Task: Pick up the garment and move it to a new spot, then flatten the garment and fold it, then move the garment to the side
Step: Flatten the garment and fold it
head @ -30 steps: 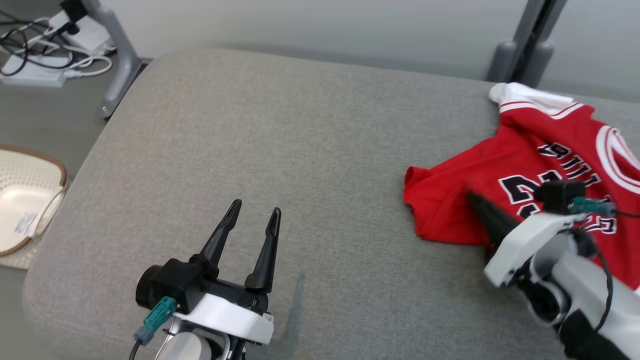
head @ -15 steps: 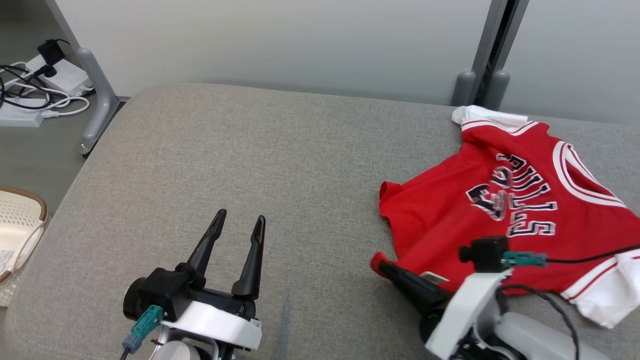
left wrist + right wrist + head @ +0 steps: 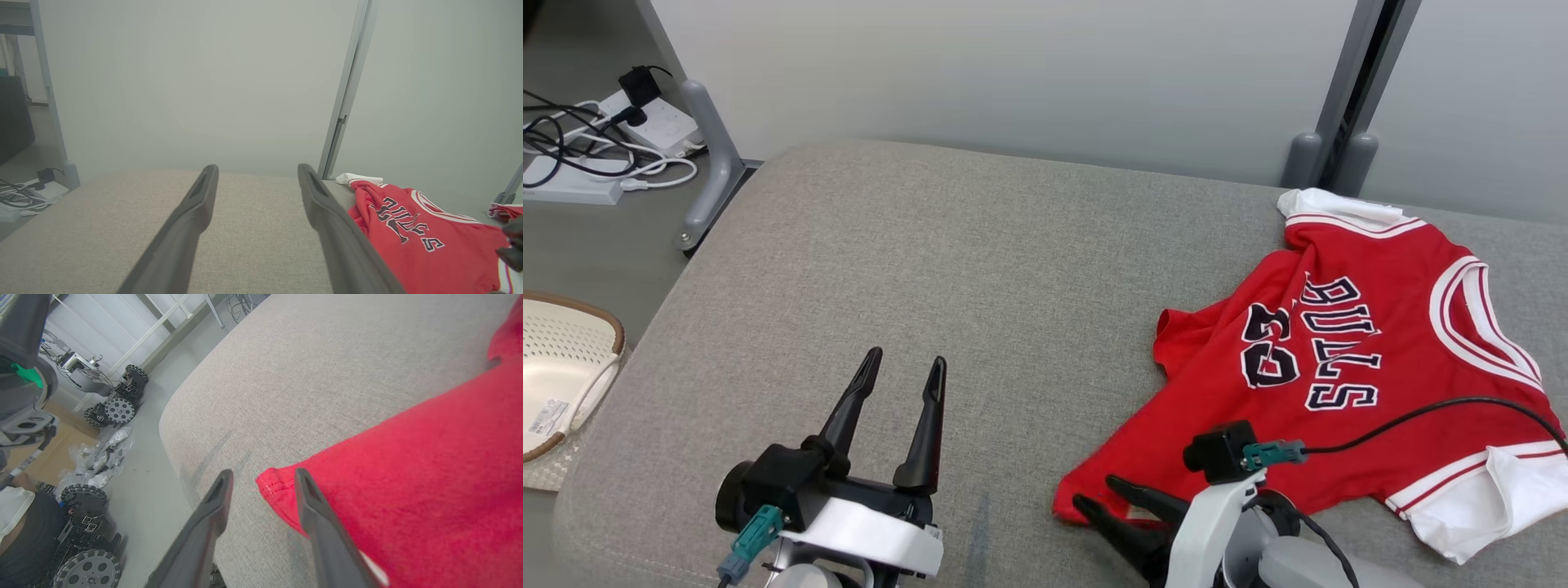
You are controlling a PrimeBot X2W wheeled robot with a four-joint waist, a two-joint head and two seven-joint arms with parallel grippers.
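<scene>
The garment (image 3: 1413, 351) is a red jersey with white trim and dark "BULLS" lettering, lying spread on the right half of the grey cushion (image 3: 980, 269). Its near-left hem corner (image 3: 269, 486) rests on the cushion between the parted fingers of my right gripper (image 3: 1097, 492), which is open and holds nothing. In the right wrist view the right gripper (image 3: 263, 473) has one finger resting over the red cloth (image 3: 408, 477). My left gripper (image 3: 906, 357) hovers open and empty over bare cushion, well left of the jersey. The left wrist view shows the left gripper (image 3: 257, 167) with the jersey (image 3: 408, 253) at its right.
A cream basket (image 3: 572, 359) sits on the floor at the left. A power strip with cables (image 3: 605, 155) and a metal leg (image 3: 715, 155) are at the far left. Grey posts (image 3: 1327, 155) stand behind the cushion. Wheeled bases (image 3: 118, 408) stand on the floor beyond the cushion's edge.
The head camera has shifted. My right gripper dragged the jersey's hem corner toward the near left, spreading the cloth, then opened and let it go. The left gripper stayed open.
</scene>
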